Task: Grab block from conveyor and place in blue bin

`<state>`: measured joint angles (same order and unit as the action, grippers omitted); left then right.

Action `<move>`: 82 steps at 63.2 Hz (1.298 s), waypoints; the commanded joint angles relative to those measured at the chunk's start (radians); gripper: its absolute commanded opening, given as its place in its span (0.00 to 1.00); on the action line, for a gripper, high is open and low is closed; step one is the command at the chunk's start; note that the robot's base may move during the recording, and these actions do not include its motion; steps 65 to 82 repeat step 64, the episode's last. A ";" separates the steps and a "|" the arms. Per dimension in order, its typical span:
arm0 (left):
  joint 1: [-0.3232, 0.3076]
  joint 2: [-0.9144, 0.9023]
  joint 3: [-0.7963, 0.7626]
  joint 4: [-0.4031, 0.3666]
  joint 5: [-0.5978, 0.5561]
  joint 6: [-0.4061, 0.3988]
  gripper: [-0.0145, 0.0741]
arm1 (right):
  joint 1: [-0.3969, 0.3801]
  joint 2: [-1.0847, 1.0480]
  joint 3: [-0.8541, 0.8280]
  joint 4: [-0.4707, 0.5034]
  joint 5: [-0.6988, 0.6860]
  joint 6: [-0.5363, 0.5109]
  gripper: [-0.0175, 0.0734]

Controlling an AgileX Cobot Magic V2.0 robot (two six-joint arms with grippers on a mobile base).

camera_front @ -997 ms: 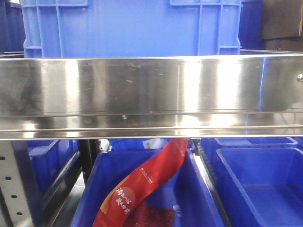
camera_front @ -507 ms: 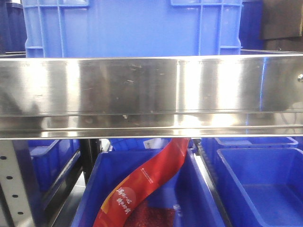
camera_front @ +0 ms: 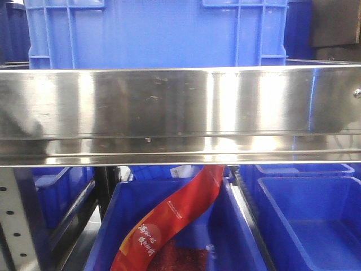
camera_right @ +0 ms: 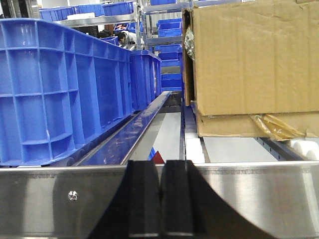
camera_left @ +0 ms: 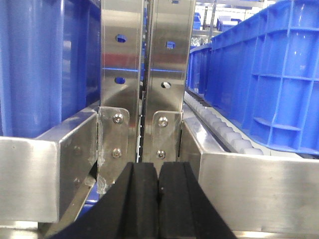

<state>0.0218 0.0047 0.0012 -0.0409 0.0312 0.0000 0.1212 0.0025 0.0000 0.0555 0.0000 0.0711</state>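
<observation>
Both end effectors, left [camera_left: 158, 186] and right [camera_right: 160, 196], closed; empty.

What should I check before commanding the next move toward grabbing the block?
1. Block located: not ok, no block shows in any view.
2. Conveyor belt in sight: not ok, only a steel rail, white rollers and shelving show.
3. Left gripper ready to grasp: not ok, its pads are pressed together, holding nothing.
4. Right gripper ready to grasp: not ok, also closed and empty.
5. Blue bin open for a drop: ok for the lower right bin, which looks empty; the middle bin holds a red banner.
6. Path for the arms: cannot tell.
</observation>
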 commanded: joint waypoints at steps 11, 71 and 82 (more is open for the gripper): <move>0.006 -0.005 -0.001 -0.006 -0.023 0.000 0.04 | -0.004 -0.002 0.000 -0.002 -0.016 -0.009 0.02; 0.006 -0.005 -0.001 -0.006 -0.023 0.000 0.04 | -0.004 -0.002 0.000 -0.002 -0.016 -0.009 0.02; 0.006 -0.005 -0.001 -0.006 -0.023 0.000 0.04 | -0.004 -0.002 0.000 -0.002 -0.016 -0.009 0.02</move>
